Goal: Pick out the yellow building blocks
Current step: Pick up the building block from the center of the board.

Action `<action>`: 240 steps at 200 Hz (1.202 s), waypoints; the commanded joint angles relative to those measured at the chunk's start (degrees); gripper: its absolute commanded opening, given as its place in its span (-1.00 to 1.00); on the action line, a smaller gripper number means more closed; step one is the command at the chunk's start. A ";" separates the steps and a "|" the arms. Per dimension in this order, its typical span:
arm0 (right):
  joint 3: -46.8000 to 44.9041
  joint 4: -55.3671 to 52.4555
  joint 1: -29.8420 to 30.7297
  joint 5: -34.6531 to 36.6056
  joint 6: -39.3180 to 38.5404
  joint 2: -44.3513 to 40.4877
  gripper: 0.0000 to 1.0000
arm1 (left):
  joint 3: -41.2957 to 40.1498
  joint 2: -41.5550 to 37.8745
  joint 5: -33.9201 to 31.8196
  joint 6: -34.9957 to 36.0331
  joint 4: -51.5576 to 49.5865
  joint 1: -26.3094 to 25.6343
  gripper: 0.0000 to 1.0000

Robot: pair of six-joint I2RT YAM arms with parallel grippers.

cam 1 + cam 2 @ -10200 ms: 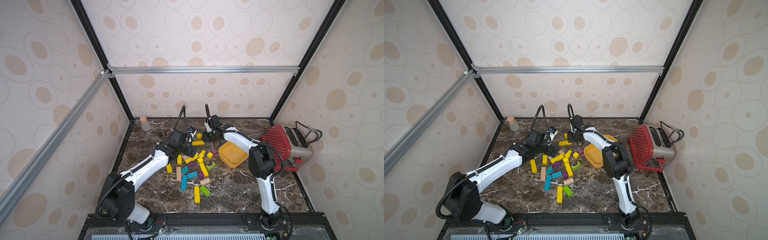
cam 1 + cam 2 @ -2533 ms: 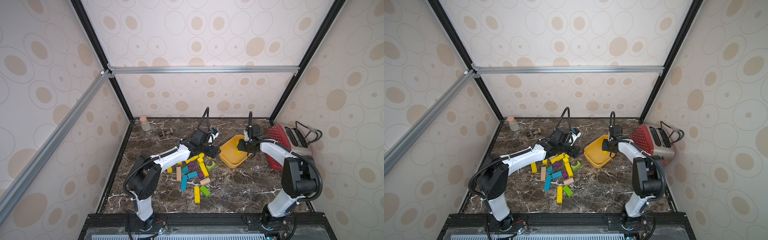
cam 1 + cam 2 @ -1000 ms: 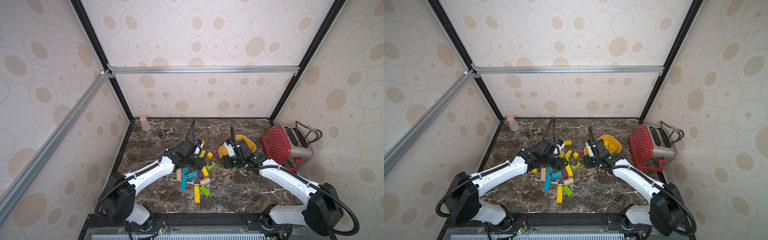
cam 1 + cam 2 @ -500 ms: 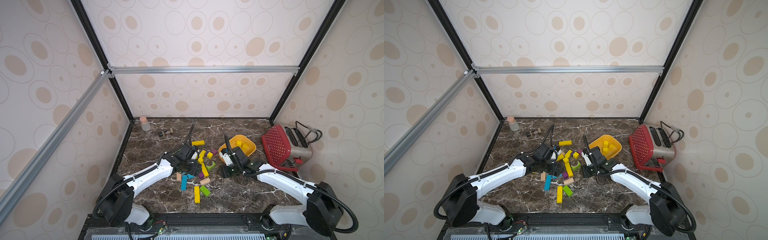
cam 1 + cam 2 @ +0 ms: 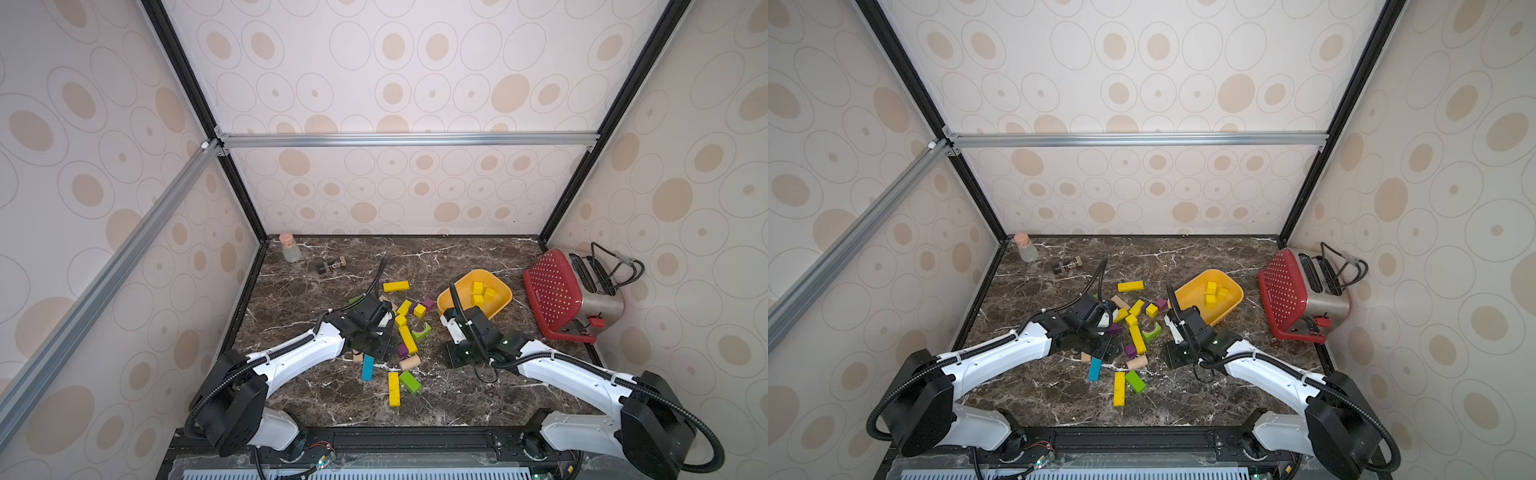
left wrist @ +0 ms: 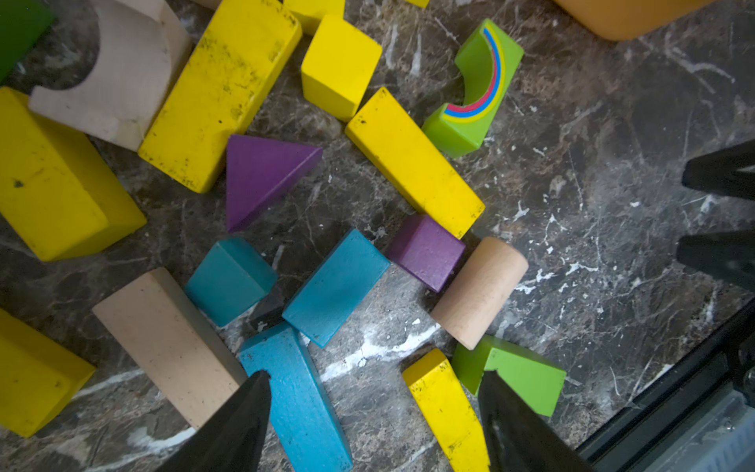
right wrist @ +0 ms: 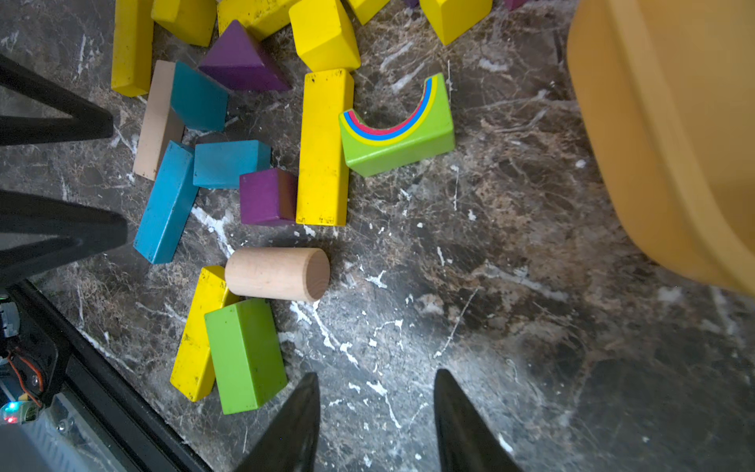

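Observation:
Several yellow building blocks lie in the mixed pile mid-table: a bar at the back (image 5: 396,286), a long bar (image 5: 407,338) (image 6: 414,163) (image 7: 322,147), a cube (image 6: 339,65) and a front bar (image 5: 394,388) (image 6: 443,404) (image 7: 196,339). Three yellow cubes (image 5: 478,291) sit in the orange-yellow bowl (image 5: 503,299) (image 5: 1235,301). My left gripper (image 5: 378,349) (image 6: 375,374) hangs open over the pile's front part, with bare table between its fingers. Its jaws flank a blue bar and the front yellow bar. My right gripper (image 5: 457,357) (image 7: 376,374) is open and empty over bare table right of the pile.
Blue, purple, lime-green and plain wooden blocks are mixed into the pile, among them a wooden cylinder (image 7: 278,274) and a green arch (image 7: 398,130). A red toaster (image 5: 569,299) stands at the right. A corked bottle (image 5: 289,248) and a small spool (image 5: 332,265) sit at the back left.
Both arms drew back toward the table's front. My right gripper came away from the bowl to the bare table beside the pile. My left gripper shifted frontward over the pile.

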 commanded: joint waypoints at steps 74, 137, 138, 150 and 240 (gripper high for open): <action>-4.79 2.00 6.14 4.54 5.78 -3.13 -0.07 | -0.76 0.99 2.68 -4.94 -2.10 -0.38 0.50; -5.99 0.17 7.12 6.00 6.42 -5.02 -0.09 | -1.42 2.41 4.34 -7.75 -2.71 -1.05 0.44; -6.00 0.16 7.12 6.03 6.42 -5.06 -0.09 | -1.45 2.37 4.33 -7.77 -2.72 -1.10 0.44; -6.28 0.08 7.12 6.47 6.26 -5.53 -0.09 | -1.92 1.75 4.21 -8.04 -2.72 -1.37 0.44; -7.03 0.94 7.20 6.58 6.68 -5.31 -0.10 | -3.50 0.53 1.76 -12.84 -5.99 -7.54 0.44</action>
